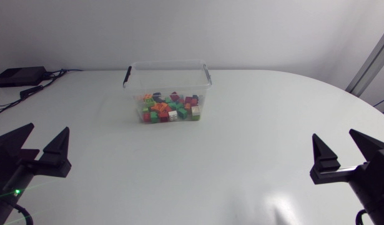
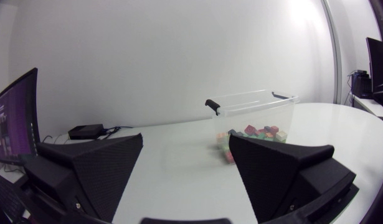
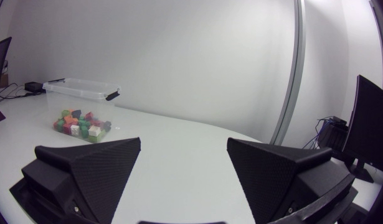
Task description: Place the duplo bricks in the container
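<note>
A clear plastic container (image 1: 168,69) with black handle clips stands at the table's far middle. Several duplo bricks (image 1: 170,107) in red, green, orange and white lie heaped inside it. I see no brick lying loose on the table. My left gripper (image 1: 40,141) sits open at the near left, empty, well short of the container. My right gripper (image 1: 343,149) sits open at the near right, empty too. The left wrist view has the container (image 2: 253,106) ahead of the open fingers (image 2: 94,168); the right wrist view shows the container (image 3: 82,93) far off beyond its left finger (image 3: 85,168).
A black box (image 1: 20,75) with cables lies at the table's far left corner. White tabletop (image 1: 198,169) stretches between both grippers and the container.
</note>
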Controlling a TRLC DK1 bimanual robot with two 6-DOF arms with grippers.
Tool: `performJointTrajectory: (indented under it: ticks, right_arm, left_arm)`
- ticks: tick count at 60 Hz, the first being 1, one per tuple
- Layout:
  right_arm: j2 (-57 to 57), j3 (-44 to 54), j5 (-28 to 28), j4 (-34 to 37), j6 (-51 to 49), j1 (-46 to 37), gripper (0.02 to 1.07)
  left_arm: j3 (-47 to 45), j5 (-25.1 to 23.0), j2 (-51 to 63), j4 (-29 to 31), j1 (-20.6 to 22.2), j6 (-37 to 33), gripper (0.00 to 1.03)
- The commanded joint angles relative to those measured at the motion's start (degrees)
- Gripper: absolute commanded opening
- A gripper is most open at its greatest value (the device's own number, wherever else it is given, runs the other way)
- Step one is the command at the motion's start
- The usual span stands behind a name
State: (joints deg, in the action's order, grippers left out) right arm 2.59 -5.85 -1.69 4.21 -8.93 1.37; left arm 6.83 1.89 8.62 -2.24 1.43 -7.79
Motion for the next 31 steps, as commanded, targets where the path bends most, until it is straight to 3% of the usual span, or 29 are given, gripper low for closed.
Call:
performJointTrajectory:
  ticks: [1, 13, 31]
  right_arm:
    - [-1.0, 2.5, 0.4, -1.8, 4.0, -0.6, 1.02]
    - [-2.6, 5.8, 1.7, -4.2, 8.9, -1.4, 1.02]
    - [-2.6, 5.8, 1.7, -4.2, 8.9, -1.4, 1.02]
  left_arm:
    - [-2.8, -0.7, -2.6, 0.7, -0.7, 3.4, 0.96]
    - [-6.8, -1.9, -8.6, 2.2, -1.4, 7.8, 0.96]
    - [-6.8, -1.9, -8.6, 2.2, -1.4, 7.8, 0.96]
